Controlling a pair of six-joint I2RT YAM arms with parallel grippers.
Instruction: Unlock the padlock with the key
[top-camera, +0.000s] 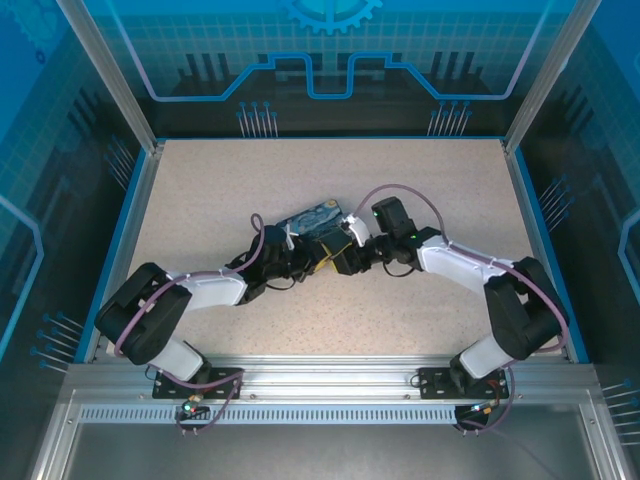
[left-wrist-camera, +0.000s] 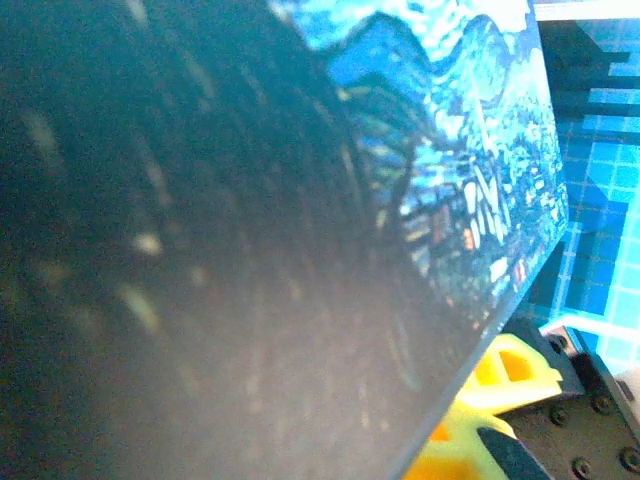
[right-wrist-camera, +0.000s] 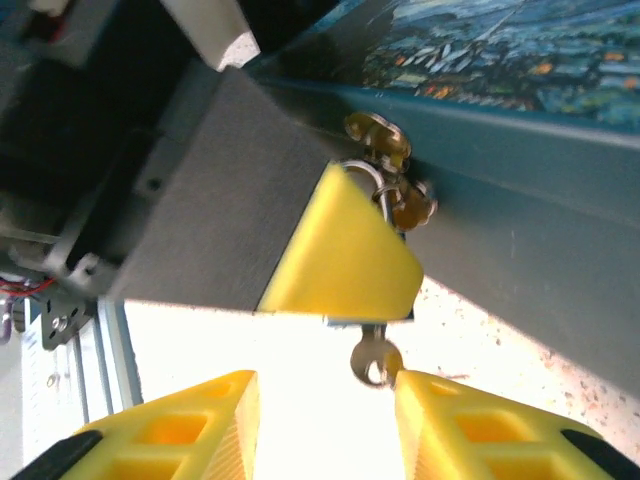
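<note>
A box, its lid printed with a swirling blue-and-yellow night sky and its sides dark and matte, is near the middle of the speckled beige table (top-camera: 430, 180), where the two arms meet. The left gripper (top-camera: 303, 255) is clamped on the small padlock at the box's latch. In the right wrist view one of its fingers (right-wrist-camera: 340, 250), a grey block ending in a smooth yellow wedge, covers the padlock, in front of the box's (right-wrist-camera: 520, 60) dark side. In the left wrist view the glossy printed face (left-wrist-camera: 470, 150) runs close along the camera and blurs to dark grey at the left, with a yellow plastic finger (left-wrist-camera: 505, 375) under its lower edge.

The right gripper (top-camera: 340, 258) points at the padlock from the other side. Its two ribbed yellow fingers stand apart (right-wrist-camera: 325, 400) and pinch nothing. A small brownish metal key (right-wrist-camera: 375, 358) with a round holed head hangs just above the gap, beside the right-hand finger. The padlock's metal shackle (right-wrist-camera: 372, 185) rises from behind the yellow wedge to the brassy latch on the box's side. I cannot tell whether the key sits in the lock.
</note>
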